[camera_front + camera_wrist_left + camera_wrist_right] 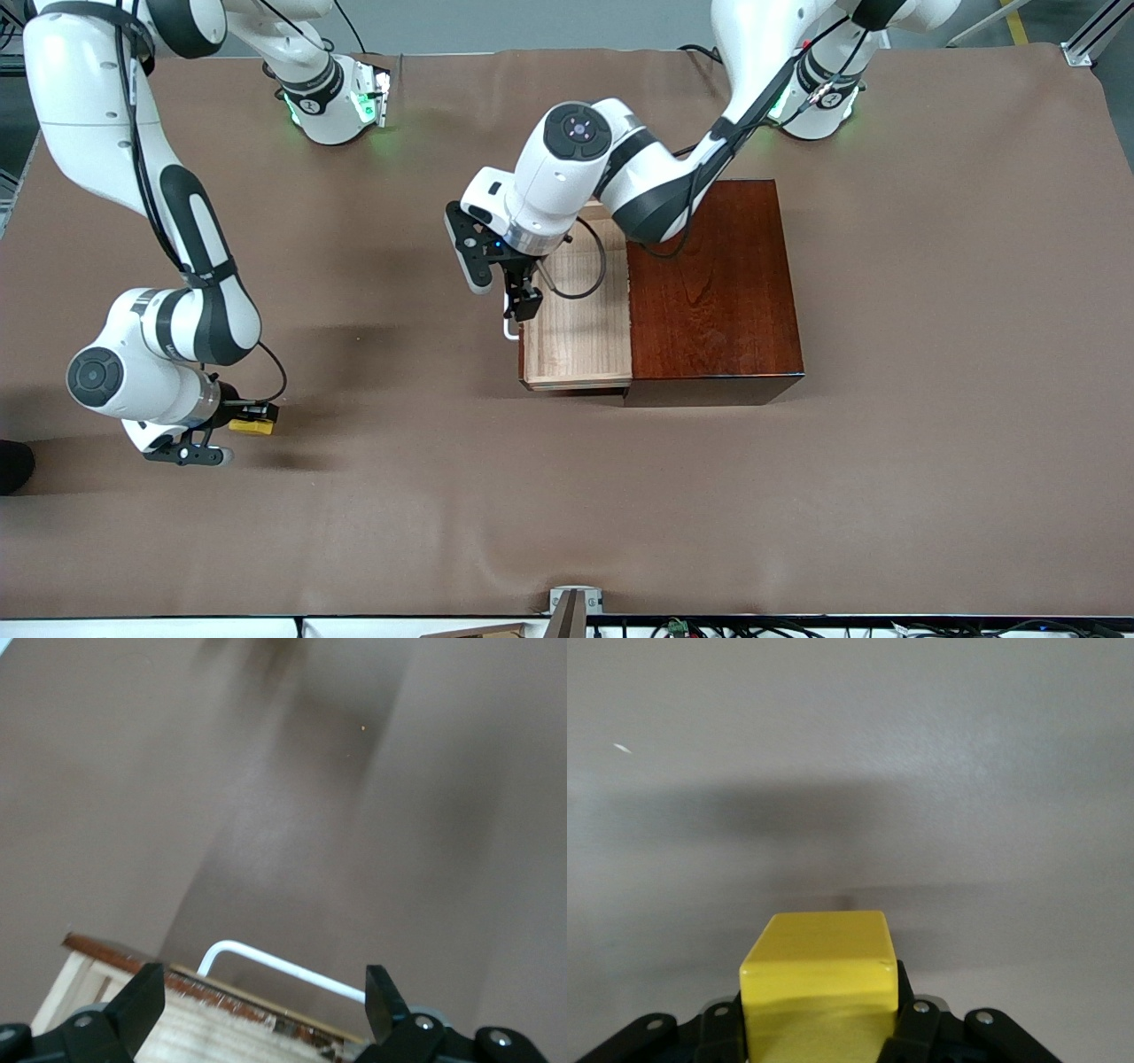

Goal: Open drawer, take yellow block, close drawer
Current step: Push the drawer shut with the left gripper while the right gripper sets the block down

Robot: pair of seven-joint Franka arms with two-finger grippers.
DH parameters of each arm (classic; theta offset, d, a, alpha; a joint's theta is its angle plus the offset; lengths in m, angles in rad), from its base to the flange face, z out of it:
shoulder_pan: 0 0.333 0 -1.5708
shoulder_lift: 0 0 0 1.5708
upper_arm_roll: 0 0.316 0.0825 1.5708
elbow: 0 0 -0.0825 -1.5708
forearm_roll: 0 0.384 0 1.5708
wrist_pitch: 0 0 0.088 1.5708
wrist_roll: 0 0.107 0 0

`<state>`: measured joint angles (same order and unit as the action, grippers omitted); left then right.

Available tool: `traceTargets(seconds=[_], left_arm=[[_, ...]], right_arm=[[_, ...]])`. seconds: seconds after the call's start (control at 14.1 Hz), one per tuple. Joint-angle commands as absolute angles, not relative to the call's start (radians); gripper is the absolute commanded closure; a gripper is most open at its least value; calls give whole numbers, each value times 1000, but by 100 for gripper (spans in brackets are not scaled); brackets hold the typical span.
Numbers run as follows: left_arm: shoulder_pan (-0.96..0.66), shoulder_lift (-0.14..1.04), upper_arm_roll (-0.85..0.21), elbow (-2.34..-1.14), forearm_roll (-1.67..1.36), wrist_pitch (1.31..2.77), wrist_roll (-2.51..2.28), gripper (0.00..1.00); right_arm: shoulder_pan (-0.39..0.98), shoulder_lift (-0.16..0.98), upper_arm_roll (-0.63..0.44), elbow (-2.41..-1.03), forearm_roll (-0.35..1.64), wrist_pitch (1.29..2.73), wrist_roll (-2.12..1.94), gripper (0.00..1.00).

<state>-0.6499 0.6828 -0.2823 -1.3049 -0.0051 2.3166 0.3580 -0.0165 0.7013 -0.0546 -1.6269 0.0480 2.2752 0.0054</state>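
Drawer [576,306] stands pulled out of the dark glossy box [713,283], its pale wood tray showing nothing inside. The left hand [518,301] sits at the white U-shaped handle [279,966], fingers apart on either side of it, not yet gripping. The block [252,426], a small shiny bright-yellow one with softly rounded edges, is clamped in the right hand [248,416], low over the worktop [567,496] well away from the box, toward the right arm's end. What remains, I judge, is closing: push squarely along the slide so the tray does not skew, and brace against the light box shifting on the smooth brown cover. The right arm only needs to let go of the block.
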Motion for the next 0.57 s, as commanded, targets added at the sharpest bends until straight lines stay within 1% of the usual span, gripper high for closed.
traceTargets(seconds=[0.0, 0.14, 0.21, 0.42, 0.5], left_arm=[[-670, 729, -276, -1267, -29, 2336, 448, 0], [-673, 741, -276, -1269, -31, 2336, 507, 0], [-675, 752, -276, -1267, -31, 2336, 523, 0], [-678, 779, -275, -1272, -29, 2335, 532, 0], [-677, 784, -275, -1272, -29, 2333, 540, 0]], right_arm=[[-35, 712, -35, -1628, 31, 2275, 41, 100], [-35, 727, -35, -1626, 32, 2278, 44, 100], [-35, 736, -35, -1626, 34, 2278, 44, 98], [-35, 756, -35, -1621, 40, 2283, 44, 90], [-35, 759, -35, -1621, 40, 2283, 44, 74]])
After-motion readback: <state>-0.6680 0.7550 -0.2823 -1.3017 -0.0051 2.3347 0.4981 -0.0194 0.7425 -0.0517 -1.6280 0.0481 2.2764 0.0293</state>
